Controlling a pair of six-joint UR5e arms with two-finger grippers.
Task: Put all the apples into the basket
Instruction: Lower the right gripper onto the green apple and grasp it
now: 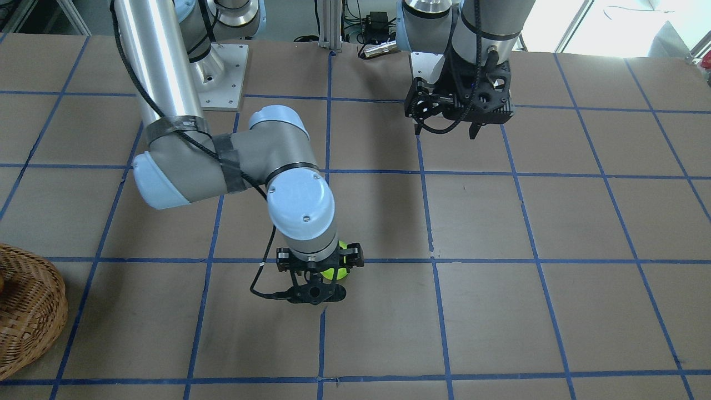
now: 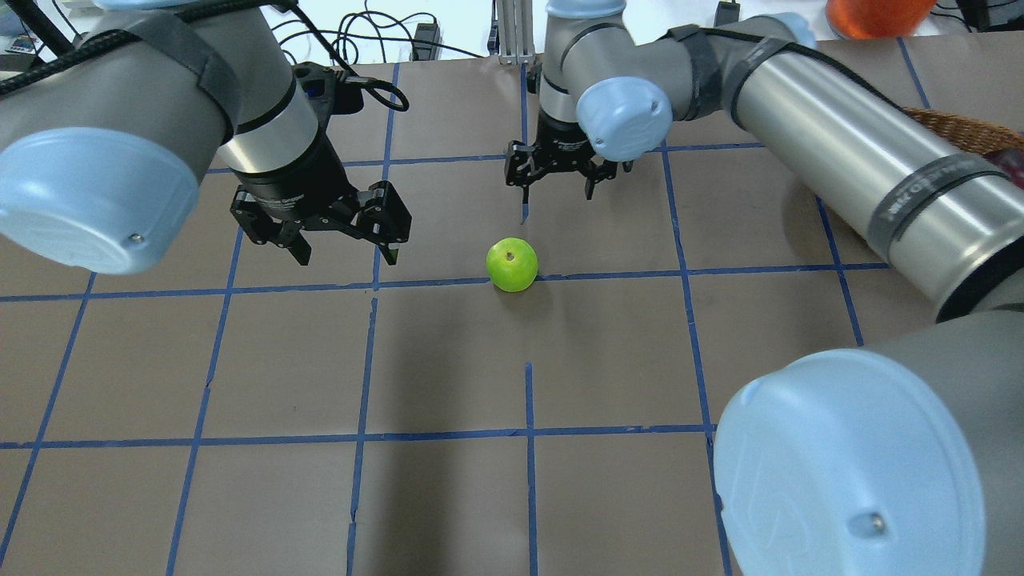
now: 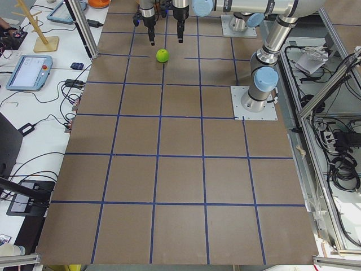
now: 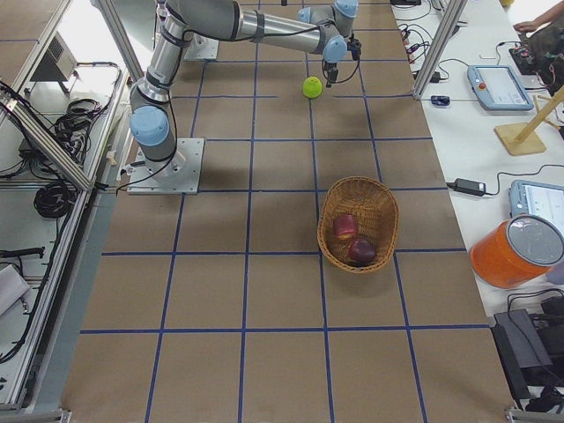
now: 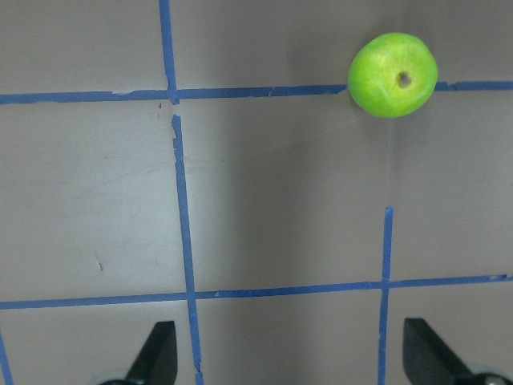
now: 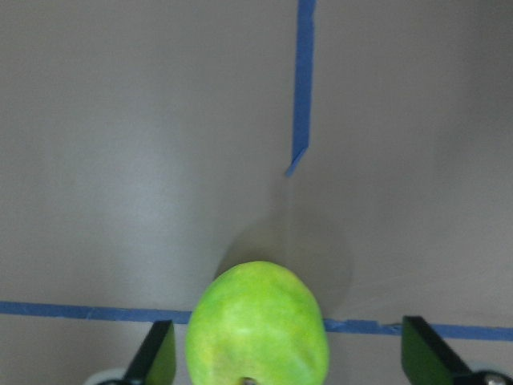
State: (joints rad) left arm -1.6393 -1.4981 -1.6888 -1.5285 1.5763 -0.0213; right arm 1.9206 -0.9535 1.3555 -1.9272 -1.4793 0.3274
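Desk [image 2: 448,360]: brown, blue-taped; green apple [image 2: 512,264] sits loose at centre.
Basket [image 4: 385,211]: far off at apple's 2 o'clock, holding two red apples [image 4: 345,226].
Right jaws: wide open, empty, hovering at apple's 12 o'clock.
Left jaws: open, empty, at 10 o'clock.
Risk: an off-centre descent could nudge the apple rolling.

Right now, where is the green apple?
In the overhead view the green apple lies on a blue tape line near the middle, with the open right gripper just beyond it.
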